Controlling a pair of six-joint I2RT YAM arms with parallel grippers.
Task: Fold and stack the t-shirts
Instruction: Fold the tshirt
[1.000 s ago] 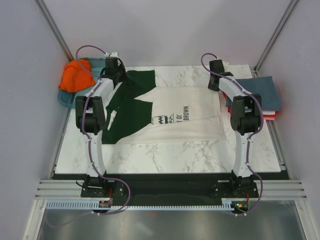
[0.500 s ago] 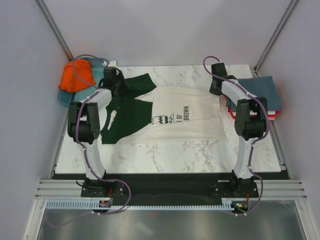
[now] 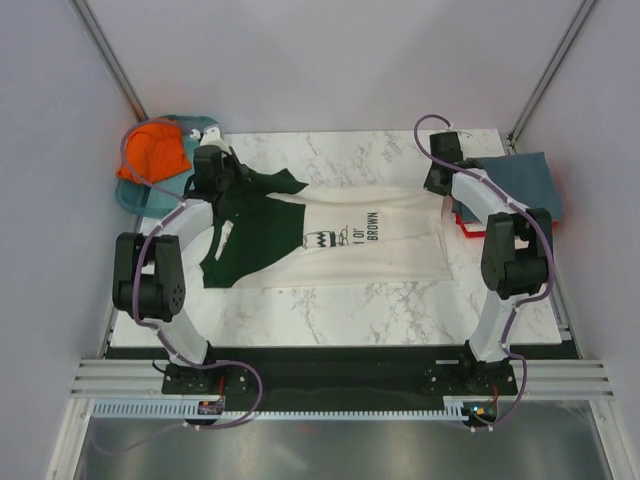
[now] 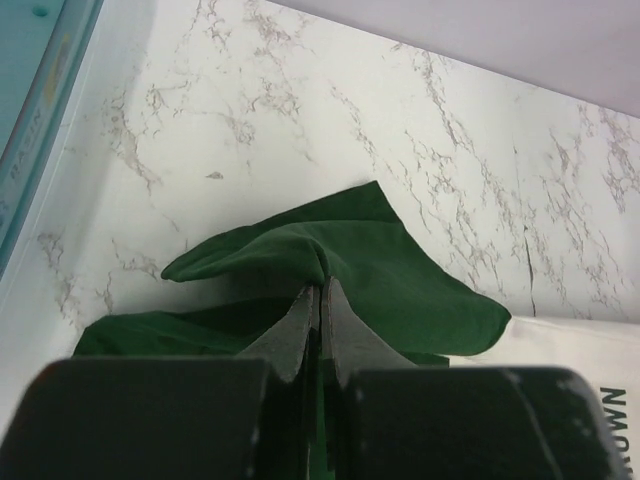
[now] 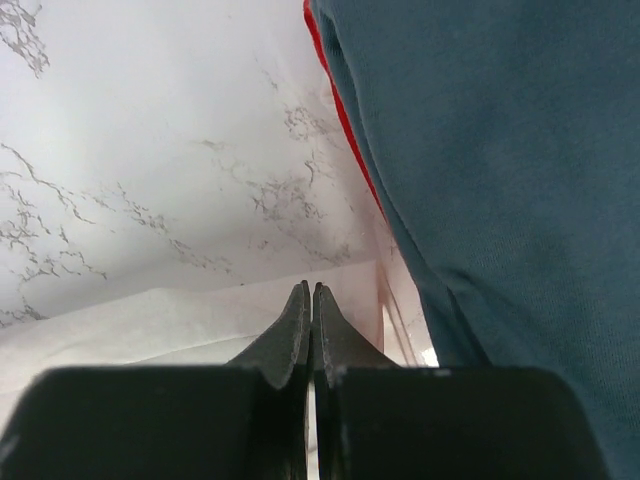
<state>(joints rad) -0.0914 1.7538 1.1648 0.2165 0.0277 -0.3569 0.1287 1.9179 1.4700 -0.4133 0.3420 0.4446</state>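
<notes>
Beyond the far left corner of the cream t-shirt with dark green sleeves point(image 3: 370, 235): a translucent teal plastic tray point(image 3: 128, 200), holding a bunched orange t-shirt point(image 3: 155, 152) heaped against its far side.

Just right of the cream t-shirt: a folded stack, slate-blue t-shirt point(image 3: 520, 185) on top, edge of a red t-shirt point(image 3: 470, 228) showing beneath.

Cream t-shirt itself: spread across the middle of the white marble-patterned worktop point(image 3: 330, 300), black chest print facing up, far edge raised and slack between both hands. Left hand point(image 4: 320, 290): fingers pressed together, clamped on a peaked fold of the t-shirt's dark green cloth at its far left. Right hand point(image 5: 311, 290): fingers together, pinching the cream far right corner, close beside the stack. Near edge of the t-shirt flat on the marble, left sleeve rumpled.

Around the t-shirt on every side but the near one: pale grey walls, with slanting metal posts beyond its two far corners.
</notes>
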